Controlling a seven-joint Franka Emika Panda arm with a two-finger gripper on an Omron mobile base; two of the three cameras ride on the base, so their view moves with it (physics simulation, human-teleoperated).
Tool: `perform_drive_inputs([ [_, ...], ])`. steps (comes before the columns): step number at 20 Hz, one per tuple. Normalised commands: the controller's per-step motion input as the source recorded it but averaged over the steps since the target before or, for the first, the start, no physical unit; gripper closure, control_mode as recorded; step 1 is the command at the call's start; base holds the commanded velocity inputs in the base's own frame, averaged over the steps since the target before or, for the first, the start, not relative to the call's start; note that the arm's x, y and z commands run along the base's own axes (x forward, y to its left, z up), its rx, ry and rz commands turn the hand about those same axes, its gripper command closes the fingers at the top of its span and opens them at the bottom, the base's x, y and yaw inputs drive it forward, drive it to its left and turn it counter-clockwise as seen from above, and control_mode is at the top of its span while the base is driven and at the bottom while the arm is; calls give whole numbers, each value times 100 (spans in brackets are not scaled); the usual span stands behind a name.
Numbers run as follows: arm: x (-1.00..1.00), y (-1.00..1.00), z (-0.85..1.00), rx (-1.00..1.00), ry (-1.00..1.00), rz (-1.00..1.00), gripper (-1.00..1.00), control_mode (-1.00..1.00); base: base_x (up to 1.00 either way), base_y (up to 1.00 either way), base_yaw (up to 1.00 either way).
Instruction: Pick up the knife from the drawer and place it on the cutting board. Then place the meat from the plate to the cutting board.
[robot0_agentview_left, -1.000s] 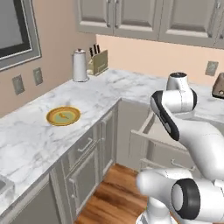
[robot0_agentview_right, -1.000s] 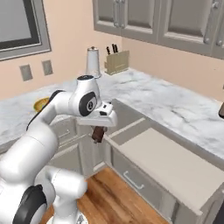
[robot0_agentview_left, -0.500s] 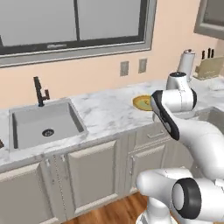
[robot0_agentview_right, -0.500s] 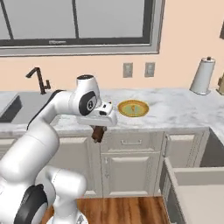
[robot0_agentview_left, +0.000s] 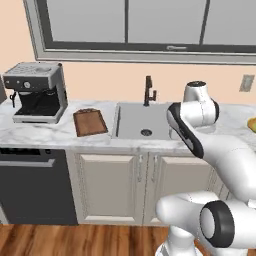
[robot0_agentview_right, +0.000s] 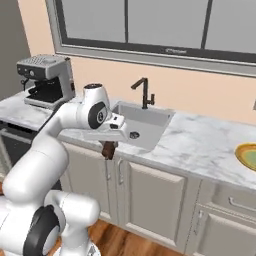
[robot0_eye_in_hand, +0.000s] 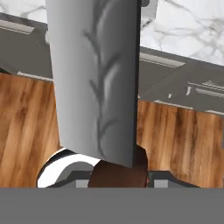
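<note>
- Fingers clamp the knife (robot0_eye_in_hand: 94, 83) by its dark handle in the hand view; blade fills the middle.
- Left base view: base has driven along to the sink; cutting board (robot0_agentview_left: 90, 122) now lies left of it.
- Right base view: gripper (robot0_agentview_right: 109, 148) hangs before the counter edge, plate (robot0_agentview_right: 248, 156) far right; delivering the knife comes next.

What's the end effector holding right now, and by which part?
The knife, held by its dark brown handle; the broad grey blade sticks out ahead of the end effector.

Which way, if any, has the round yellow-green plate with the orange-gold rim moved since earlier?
No. The plate still lies below the wall outlet; only the camera has shifted.
</note>
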Motion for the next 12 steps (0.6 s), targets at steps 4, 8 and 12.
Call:
perform_drive_inputs([
  [4, 0, 0, 0, 0, 0, 0, 100, 100, 29, 100, 21],
  [8, 0, 0, 0, 0, 0, 0, 100, 100, 30, 98, 30],
  [12, 0, 0, 0, 0, 0, 0, 100, 100, 72, 60, 41],
])
